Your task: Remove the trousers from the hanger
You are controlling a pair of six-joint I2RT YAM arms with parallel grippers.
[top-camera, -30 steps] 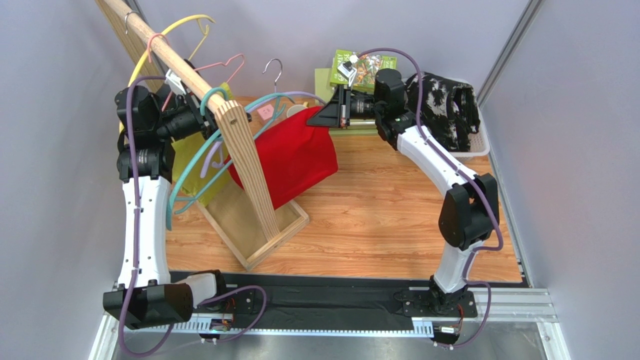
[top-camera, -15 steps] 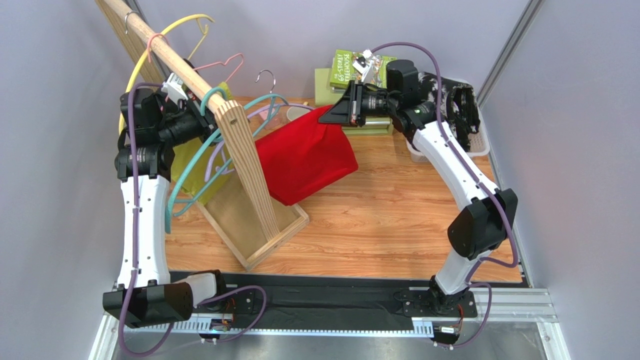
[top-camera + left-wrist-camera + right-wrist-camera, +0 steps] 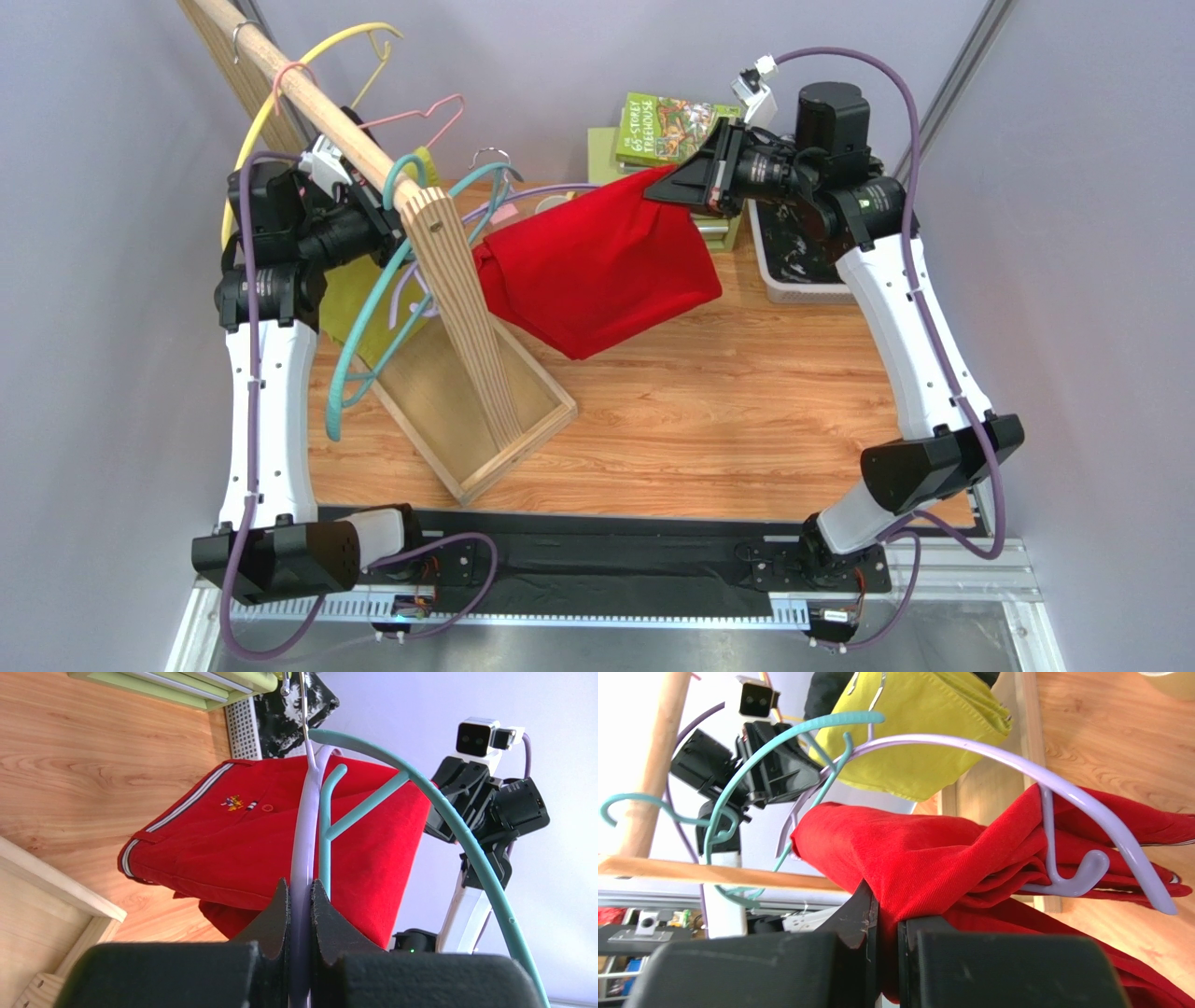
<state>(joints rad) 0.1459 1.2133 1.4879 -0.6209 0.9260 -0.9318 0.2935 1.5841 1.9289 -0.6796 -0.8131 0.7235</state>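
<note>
From above, the right gripper is clenched on a far corner of the red trousers. It has risen and swung to the right since a second ago, so the cloth now stretches up and rightwards from the wooden rack, well off the table, instead of hanging low beside it. The left gripper has stayed at the rack's top, beside the teal hanger. The black trousers lie in the tray at the far right, partly under the right arm.

In the left wrist view, the fingers are closed tight on the lilac hanger. The red trousers are draped over it, white stripes along the waistband, with the teal hanger just to the right.

In the right wrist view, the jaws pinch a fold of red cloth. The lilac hanger arches above it, its hooked end caught in the folds. A yellow garment hangs on the far side.
</note>
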